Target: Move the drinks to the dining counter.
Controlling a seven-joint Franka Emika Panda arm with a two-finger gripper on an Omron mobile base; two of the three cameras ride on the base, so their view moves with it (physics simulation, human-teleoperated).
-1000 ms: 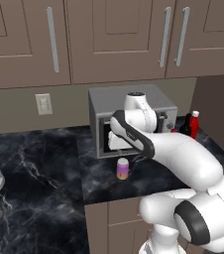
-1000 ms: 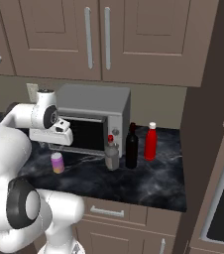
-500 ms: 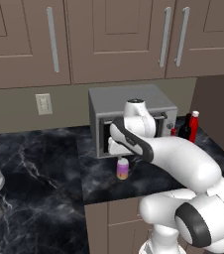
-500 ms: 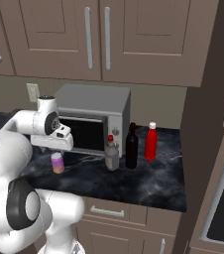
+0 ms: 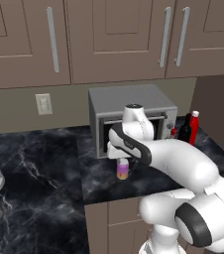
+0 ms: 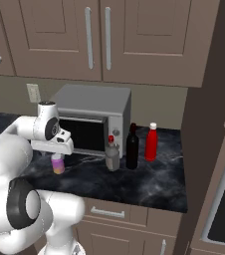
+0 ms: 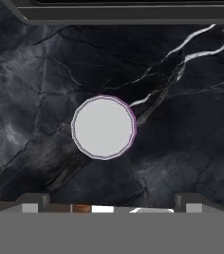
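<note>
the gripper (image 5: 120, 153) hangs above and short of the pink-purple can (image 5: 122, 169), pointing down. in the hand view the can's round silver lid (image 7: 103, 127) sits almost dead centre, well above the two dark fingertips (image 7: 32, 200) that show at the bottom edge, one to each side and well apart. so the fingers stand wide with nothing between them, and the can's long axis runs upright, in line with the hand's approach. the coming move looks like a vertical drop, with a move forward so the lid sits midway between the tips.

the can stands on the black marble counter (image 5: 39, 168) over brown cabinets, just in front of the grey microwave (image 6: 95, 119), near the left end of its door. it is a short smooth cylinder, pink-purple with a yellow band low on its side and a flat pale top edged in purple. it should be rigid and slick, so a grip around the middle of the wall seems safest.

the other drinks wait to the right of the microwave in the right base view: a squat clear red-capped bottle (image 6: 112, 155), a tall dark wine bottle (image 6: 132, 147) just beside it, and a slim red bottle (image 6: 151, 143) with a white cap. all three stand upright, well apart from the hand.
</note>
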